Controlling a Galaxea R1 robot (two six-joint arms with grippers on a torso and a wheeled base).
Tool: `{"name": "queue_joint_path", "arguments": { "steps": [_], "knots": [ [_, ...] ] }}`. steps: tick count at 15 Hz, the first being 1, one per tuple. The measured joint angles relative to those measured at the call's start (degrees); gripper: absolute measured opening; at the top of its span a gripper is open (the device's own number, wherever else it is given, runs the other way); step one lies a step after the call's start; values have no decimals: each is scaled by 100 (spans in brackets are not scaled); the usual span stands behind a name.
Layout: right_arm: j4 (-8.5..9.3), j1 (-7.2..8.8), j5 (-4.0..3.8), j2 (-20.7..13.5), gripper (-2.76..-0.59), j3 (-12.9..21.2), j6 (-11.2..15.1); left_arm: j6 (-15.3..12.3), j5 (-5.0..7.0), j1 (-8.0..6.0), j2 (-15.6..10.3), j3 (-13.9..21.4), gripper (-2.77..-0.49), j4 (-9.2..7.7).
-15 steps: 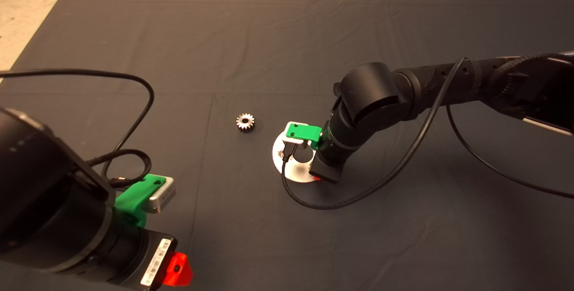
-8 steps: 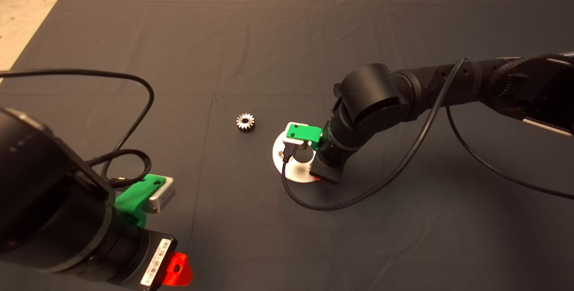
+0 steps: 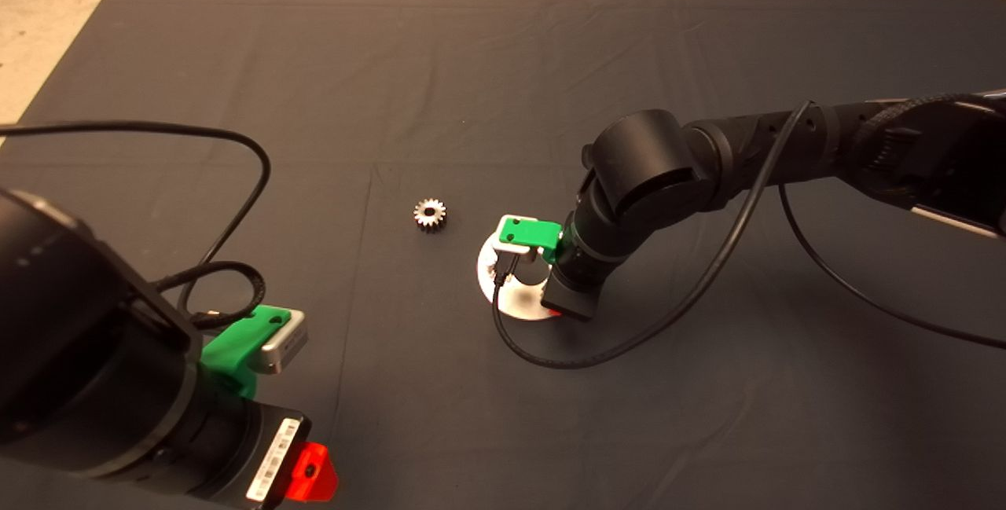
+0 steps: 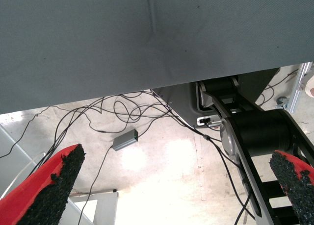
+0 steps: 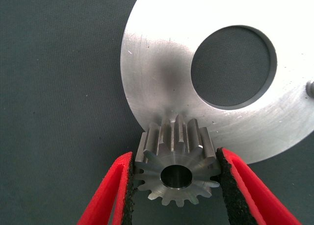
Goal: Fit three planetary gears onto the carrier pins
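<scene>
Desk (image 3: pixel 471 62): wide bare mat all around your disc (image 3: pixel 489 268). Left gripper (image 4: pixel 171 186) is parked at the desk's near-left edge, far from the disc, spread, gripping nothing. Right gripper (image 5: pixel 175 186) sits over the disc's rim, pinching a gear (image 5: pixel 176 173) by its teeth. Two pins (image 5: pixel 310 87) show at the far rim. A spare gear (image 3: pixel 430 214) lies just left of the disc.

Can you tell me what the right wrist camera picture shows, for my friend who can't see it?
The right gripper pinches a small grey gear between its two red fingers, over the edge of a flat silver disc with a big round hole. Two small pins peek in at the disc's rim. A dark mat lies underneath.
</scene>
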Motion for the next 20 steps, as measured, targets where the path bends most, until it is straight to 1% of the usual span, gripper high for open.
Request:
{"name": "queue_joint_path", "arguments": {
  "steps": [2, 6, 9, 12, 14, 15, 16, 18, 19, 20],
  "knots": [
    [-17, -1, -20, 51, -230, -61, -37, 0, -2, 0, 1, 0, -51, 0],
    [-50, -4, -24, 94, -229, -153, -67, 0, -2, 0, 1, 0, -51, 0],
    [-79, -4, -20, 96, -223, -178, -79, 0, -2, 0, 1, 0, -51, 0],
    [-173, 0, -2, 124, -220, -183, -82, 0, 0, 0, 1, 0, -51, 0],
    [-174, 0, 1, 133, -207, -183, -84, 0, -2, 0, 1, 0, -51, 0],
    [-174, 0, 0, 130, -205, -183, -84, 0, -2, 0, 1, 0, -51, 0],
    [-174, 0, 0, 124, -197, -183, -84, 0, -2, 0, 1, 0, -51, 0],
    [-174, 5, 0, 118, -195, -181, -84, 0, -2, 0, 1, 0, -51, 0],
    [-174, 29, 7, 89, -187, -178, -82, 0, 0, 0, 1, 0, -51, 0],
    [-173, 96, 5, 48, -181, -177, -79, 0, -2, 0, 1, 0, -51, 0]
  ]
}}
